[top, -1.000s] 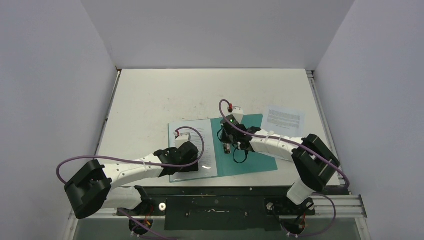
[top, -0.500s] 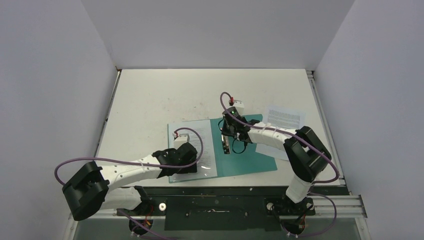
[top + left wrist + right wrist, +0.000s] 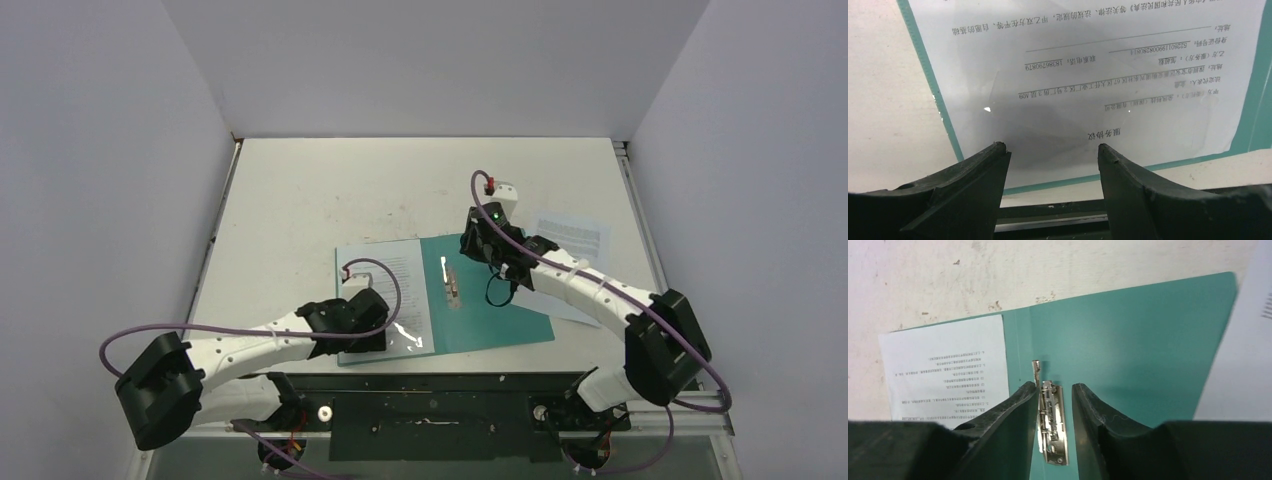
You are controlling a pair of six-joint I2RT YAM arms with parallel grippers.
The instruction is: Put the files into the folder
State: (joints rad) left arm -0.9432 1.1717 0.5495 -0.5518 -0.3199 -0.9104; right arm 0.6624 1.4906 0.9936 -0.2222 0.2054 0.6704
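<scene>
The teal folder (image 3: pixel 495 300) lies open near the table's front edge. A printed sheet of the files (image 3: pixel 385 285) in a glossy sleeve rests on its left half. My left gripper (image 3: pixel 372 343) hovers open over that sheet's near edge (image 3: pixel 1088 75), fingertips apart, gripper (image 3: pixel 1052 150) holding nothing. Along the fold sits a metal clip (image 3: pixel 452 283). In the right wrist view the clip (image 3: pixel 1054 425) shows between the parted jaws of my right gripper (image 3: pixel 1054 387), its thin lever (image 3: pixel 1036 372) raised. The right gripper (image 3: pixel 476 258) stands above the folder's (image 3: pixel 1138 340) far part, touching nothing I can see.
Another printed sheet (image 3: pixel 572 240) lies on the white table (image 3: pixel 300 200) right of the folder, partly under my right arm. It shows at the right edge of the right wrist view as a sheet (image 3: pixel 1248 340). A black rail (image 3: pixel 430 385) runs along the near edge.
My right gripper has let go of the clip, opened a little and drawn back toward the far right. The clip lies uncovered. My left arm has shifted slightly nearer.
</scene>
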